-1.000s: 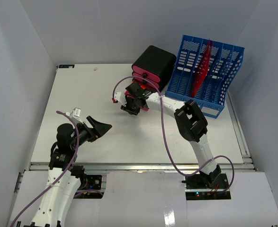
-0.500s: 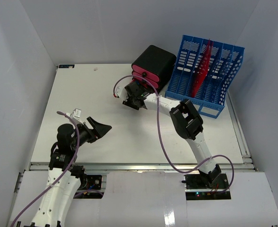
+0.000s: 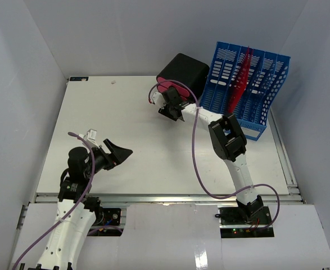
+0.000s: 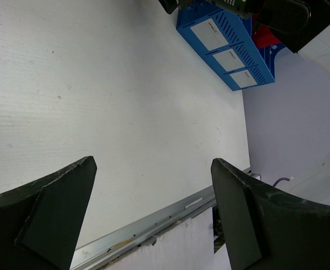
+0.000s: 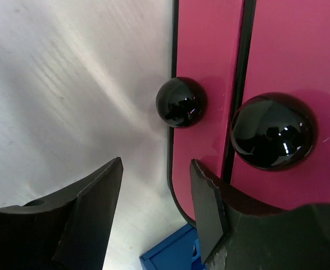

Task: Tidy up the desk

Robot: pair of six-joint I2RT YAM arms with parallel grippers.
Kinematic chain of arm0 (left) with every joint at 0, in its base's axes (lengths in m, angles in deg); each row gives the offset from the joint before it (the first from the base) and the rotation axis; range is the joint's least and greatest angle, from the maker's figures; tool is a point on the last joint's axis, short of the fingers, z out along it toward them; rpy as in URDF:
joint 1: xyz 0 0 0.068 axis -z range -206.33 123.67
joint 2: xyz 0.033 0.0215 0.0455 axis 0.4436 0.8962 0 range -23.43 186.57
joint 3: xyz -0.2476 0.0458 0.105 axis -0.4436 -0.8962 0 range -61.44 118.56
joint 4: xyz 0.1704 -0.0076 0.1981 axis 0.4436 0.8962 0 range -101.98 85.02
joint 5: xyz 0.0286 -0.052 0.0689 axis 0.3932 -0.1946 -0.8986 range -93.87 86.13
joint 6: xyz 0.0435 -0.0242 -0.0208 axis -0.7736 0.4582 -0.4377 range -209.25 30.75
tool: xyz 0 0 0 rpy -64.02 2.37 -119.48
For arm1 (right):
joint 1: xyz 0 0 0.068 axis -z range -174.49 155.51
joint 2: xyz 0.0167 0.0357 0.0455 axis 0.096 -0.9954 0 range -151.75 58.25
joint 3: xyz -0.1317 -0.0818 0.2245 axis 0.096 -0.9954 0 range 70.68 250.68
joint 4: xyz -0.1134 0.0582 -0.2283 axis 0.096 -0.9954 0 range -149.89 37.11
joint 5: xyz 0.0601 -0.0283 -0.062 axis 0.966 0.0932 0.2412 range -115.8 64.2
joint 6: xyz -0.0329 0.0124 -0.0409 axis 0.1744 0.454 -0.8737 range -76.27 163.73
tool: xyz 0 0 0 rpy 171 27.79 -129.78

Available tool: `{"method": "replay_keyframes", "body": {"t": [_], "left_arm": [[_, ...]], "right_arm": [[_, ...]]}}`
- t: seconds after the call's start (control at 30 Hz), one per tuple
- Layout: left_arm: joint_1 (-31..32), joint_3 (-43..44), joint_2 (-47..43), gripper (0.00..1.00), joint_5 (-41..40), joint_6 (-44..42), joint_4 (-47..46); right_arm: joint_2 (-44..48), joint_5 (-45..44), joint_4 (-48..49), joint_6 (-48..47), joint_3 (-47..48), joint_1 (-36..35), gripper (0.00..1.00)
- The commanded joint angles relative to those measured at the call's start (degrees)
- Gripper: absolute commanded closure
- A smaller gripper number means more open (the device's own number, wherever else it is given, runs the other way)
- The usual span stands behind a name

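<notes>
The desk (image 3: 125,124) is a white tabletop with a metal rail (image 3: 165,197) along its front edge. A black drawer box (image 3: 182,74) with pink drawer fronts stands at the back, beside a blue file rack (image 3: 246,90). My right gripper (image 3: 170,108) is open and empty, right in front of the drawer box. In the right wrist view its fingertips (image 5: 153,185) sit just short of the pink drawer fronts (image 5: 207,62), below two black round knobs (image 5: 181,102) and touching neither. My left gripper (image 3: 120,151) is open and empty above the front left of the desk (image 4: 97,84).
The file rack holds a red folder (image 3: 239,79) upright in one slot. The rack's base (image 4: 226,48) shows in the left wrist view, with the front rail (image 4: 153,222) below. Pale grey walls (image 3: 24,84) close in the desk on three sides.
My right gripper has moved back and to the right, from the middle of the desk up to the front of the drawer box. The left arm has not moved.
</notes>
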Motion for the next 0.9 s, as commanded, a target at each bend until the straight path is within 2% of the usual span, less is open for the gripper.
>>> {"method": "replay_keyframes", "body": {"t": [0.0, 0.07, 0.13, 0.2, 0.27, 0.33, 0.4, 0.6, 0.67, 0.87], "left_arm": [[0.02, 1.97, 0.39, 0.06, -0.63, -0.66, -0.26], [0.02, 1.95, 0.31, 0.06, -0.56, -0.63, -0.31], [0.02, 2.11, 0.27, 0.06, -0.44, -0.59, -0.39], [0.02, 2.36, 0.14, 0.06, -0.32, -0.55, -0.39], [0.02, 2.72, -0.04, 0.06, -0.22, -0.63, -0.39], [0.02, 3.48, -0.03, 0.06, 0.19, -1.63, -0.57], [0.02, 4.31, 0.30, 0.06, 0.66, -3.34, -0.83], [0.02, 7.68, 2.35, 0.03, 4.59, -6.89, -2.91], [0.02, 8.51, 2.66, 0.02, 6.46, -7.41, -5.49], [0.02, 11.23, 2.54, 0.02, 7.27, -9.23, -8.62]], "right_arm": [[0.70, -2.92, 4.42, -2.24, 0.94, 0.29, 0.40], [1.14, -2.89, 4.78, -2.60, 0.30, 0.38, 0.40], [3.40, 1.86, 4.01, -1.79, -2.20, 0.42, 0.39], [7.14, 12.38, 0.30, -0.95, -4.99, 0.16, 0.39], [10.62, 26.83, -4.30, -0.88, -7.31, -0.40, 0.37], [17.04, 34.20, -8.12, 0.86, -11.46, -0.50, 0.35], [25.21, 41.51, -9.25, 2.44, -16.63, -0.41, 0.10], [45.61, 46.78, -10.05, 10.24, -26.06, 2.40, 0.10], [55.15, 46.72, -9.98, 12.38, -29.22, 6.36, 0.10], [71.78, 42.43, -9.71, 20.87, -37.39, 19.78, 0.10]]}}
